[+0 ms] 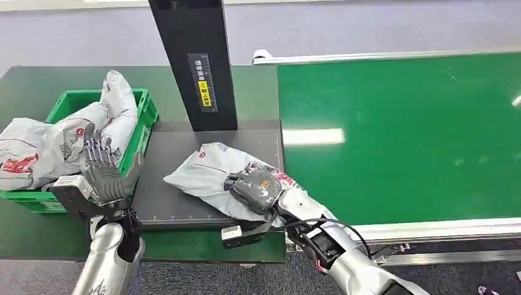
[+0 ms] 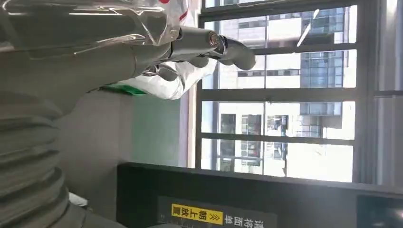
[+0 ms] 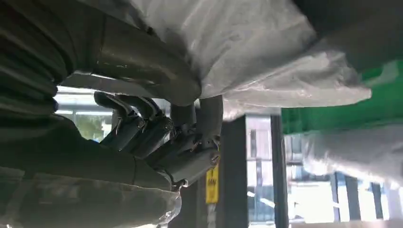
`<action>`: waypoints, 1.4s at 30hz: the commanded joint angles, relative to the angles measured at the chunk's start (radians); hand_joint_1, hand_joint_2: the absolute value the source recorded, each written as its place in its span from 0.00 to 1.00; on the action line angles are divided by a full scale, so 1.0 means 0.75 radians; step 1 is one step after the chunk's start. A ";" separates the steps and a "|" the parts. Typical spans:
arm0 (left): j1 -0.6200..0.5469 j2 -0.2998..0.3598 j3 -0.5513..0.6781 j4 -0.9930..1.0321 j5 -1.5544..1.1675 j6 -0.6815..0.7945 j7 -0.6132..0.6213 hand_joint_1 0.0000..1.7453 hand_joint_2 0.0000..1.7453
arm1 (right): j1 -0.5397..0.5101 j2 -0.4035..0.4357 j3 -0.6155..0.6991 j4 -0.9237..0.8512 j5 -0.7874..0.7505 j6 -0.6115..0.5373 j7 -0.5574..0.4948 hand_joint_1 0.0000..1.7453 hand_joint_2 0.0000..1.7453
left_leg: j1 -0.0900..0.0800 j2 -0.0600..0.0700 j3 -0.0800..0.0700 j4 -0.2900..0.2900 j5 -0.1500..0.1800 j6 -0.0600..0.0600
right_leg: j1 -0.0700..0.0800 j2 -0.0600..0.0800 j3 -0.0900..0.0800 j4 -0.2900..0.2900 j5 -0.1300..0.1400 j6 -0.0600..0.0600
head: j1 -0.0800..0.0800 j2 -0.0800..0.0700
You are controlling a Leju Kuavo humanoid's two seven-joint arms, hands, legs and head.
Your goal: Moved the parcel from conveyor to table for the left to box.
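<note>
Head view: the parcel lies on the dark table, just off the conveyor, its long axis slanting from the table's middle down toward the right hand. That hand sits on the parcel's near-right end, fingers curled over the bag. The left hand hovers open, fingers spread and upright, beside the green bin of bagged parcels, well apart from the parcel, which lies to its right. So the right hand is nearer by far; the left must reach right across the table.

Left wrist view: left-hand fingers extended, nothing between them, a white bag beyond.

Right wrist view: right-hand fingers curl in against the white bag; whether they truly clamp it, I cannot tell.
</note>
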 commanded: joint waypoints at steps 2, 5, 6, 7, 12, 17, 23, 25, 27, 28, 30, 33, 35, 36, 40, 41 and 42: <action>-0.035 0.014 -0.031 0.109 0.017 -0.034 0.025 0.00 1.00 | -0.018 -0.046 -0.157 -0.107 -0.561 -0.043 -0.124 0.00 1.00 | -0.001 -0.002 0.002 -0.002 0.000 0.001 | -0.001 -0.002 0.002 -0.001 0.000 0.000 | 0.000 0.000; -0.035 0.010 -0.038 0.120 0.013 -0.031 0.028 0.00 1.00 | 0.046 -0.061 -0.329 -0.282 -0.875 0.106 -0.183 0.00 1.00 | -0.001 -0.003 0.002 -0.001 0.001 0.002 | -0.001 -0.003 0.002 -0.001 0.000 0.001 | 0.000 0.001; -0.036 0.009 -0.041 0.126 0.013 -0.029 0.029 0.00 1.00 | 0.061 -0.063 -0.354 -0.309 -0.927 0.134 -0.193 0.00 1.00 | -0.001 -0.003 0.000 -0.001 0.001 0.001 | -0.001 -0.003 0.001 -0.001 0.000 0.000 | 0.000 0.000; -0.039 0.007 -0.046 0.136 0.010 -0.024 0.027 0.00 1.00 | 0.071 -0.074 -0.351 -0.331 -0.934 0.148 -0.192 0.00 1.00 | 0.000 -0.005 0.002 -0.002 0.001 0.002 | 0.000 -0.005 0.004 -0.003 -0.001 0.000 | 0.001 0.000; -0.051 0.015 -0.072 0.158 0.004 -0.025 0.025 0.00 1.00 | 0.121 -0.060 -0.461 -0.384 -1.144 0.282 -0.187 0.00 1.00 | -0.001 -0.004 0.003 -0.003 0.001 0.001 | -0.001 -0.004 0.004 -0.003 -0.001 0.000 | 0.000 0.000; -0.043 0.053 -0.149 0.148 -0.061 -0.076 0.019 0.00 1.00 | 0.133 -0.070 -0.539 -0.414 -1.265 0.358 -0.199 0.00 1.00 | -0.001 -0.004 0.002 -0.002 0.001 0.001 | -0.001 -0.004 0.003 -0.002 -0.001 0.000 | 0.000 0.000; -0.052 0.084 -0.365 0.225 -0.313 -0.250 0.150 0.00 1.00 | 0.117 -0.079 -0.612 -0.400 -1.340 0.389 -0.148 0.00 1.00 | -0.001 -0.005 0.003 -0.002 0.001 0.001 | -0.001 -0.005 0.004 -0.003 -0.001 0.000 | 0.000 0.000; -0.056 0.058 -0.380 0.273 -0.351 -0.254 0.156 0.00 1.00 | 0.096 -0.074 -0.606 -0.326 -1.331 0.378 -0.146 0.00 1.00 | -0.001 -0.003 0.003 -0.002 0.001 0.001 | -0.001 -0.003 0.003 -0.002 0.000 0.000 | -0.001 0.000; -0.069 0.047 -0.419 0.315 -0.409 -0.261 0.157 0.00 1.00 | 0.072 -0.059 -0.609 -0.256 -1.331 0.380 -0.135 0.00 1.00 | -0.002 -0.003 0.005 -0.003 0.001 0.001 | -0.002 -0.004 0.005 -0.003 0.000 0.000 | 0.000 0.000; -0.072 0.033 -0.436 0.339 -0.420 -0.283 0.168 0.00 1.00 | 0.058 -0.049 -0.611 -0.220 -1.337 0.389 -0.131 0.00 1.00 | -0.002 -0.002 0.003 -0.001 0.000 0.001 | -0.001 -0.002 0.003 -0.001 0.000 0.000 | 0.001 0.000; -0.090 0.042 -0.497 0.379 -0.486 -0.302 0.179 0.00 1.00 | 0.034 -0.037 -0.615 -0.166 -1.362 0.440 -0.108 0.00 1.00 | -0.002 -0.001 0.004 -0.002 0.000 0.001 | -0.001 -0.002 0.004 -0.002 0.000 0.000 | 0.000 0.001; -0.116 0.051 -0.565 0.439 -0.591 -0.293 0.206 0.00 1.00 | 0.016 -0.033 -0.610 -0.142 -1.365 0.464 -0.100 0.00 1.00 | -0.002 -0.002 0.003 -0.002 0.000 0.001 | -0.001 -0.002 0.003 -0.002 0.000 0.000 | 0.000 0.000; -0.122 0.049 -0.573 0.458 -0.612 -0.289 0.218 0.00 1.00 | 0.013 -0.033 -0.608 -0.140 -1.363 0.469 -0.096 0.00 1.00 | -0.002 -0.001 0.003 -0.002 0.000 0.001 | -0.002 -0.001 0.003 -0.002 0.000 0.000 | 0.000 0.000; -0.135 0.054 -0.596 0.488 -0.670 -0.282 0.257 0.00 1.00 | 0.007 -0.034 -0.599 -0.137 -1.353 0.472 -0.085 0.00 1.00 | -0.002 0.000 0.003 -0.001 0.000 0.001 | -0.001 0.000 0.003 -0.001 0.000 0.000 | 0.000 0.000; -0.172 0.060 -0.632 0.564 -0.811 -0.254 0.341 0.00 1.00 | 0.011 -0.038 -0.600 -0.154 -1.336 0.467 -0.058 0.00 1.00 | -0.002 -0.001 0.004 -0.002 0.000 0.001 | -0.001 -0.001 0.004 -0.002 0.000 0.000 | 0.000 0.000; -0.175 0.060 -0.630 0.565 -0.811 -0.254 0.341 0.00 1.00 | 0.013 -0.040 -0.601 -0.154 -1.336 0.467 -0.059 0.00 1.00 | -0.002 -0.001 0.003 -0.002 0.000 0.001 | -0.001 -0.001 0.003 -0.002 0.000 0.000 | 0.000 0.000; -0.175 0.060 -0.630 0.565 -0.811 -0.254 0.341 0.00 1.00 | 0.013 -0.040 -0.601 -0.154 -1.336 0.467 -0.059 0.00 1.00 | -0.001 -0.001 0.003 -0.001 0.000 0.001 | -0.001 -0.001 0.003 -0.001 0.000 0.000 | 0.000 0.000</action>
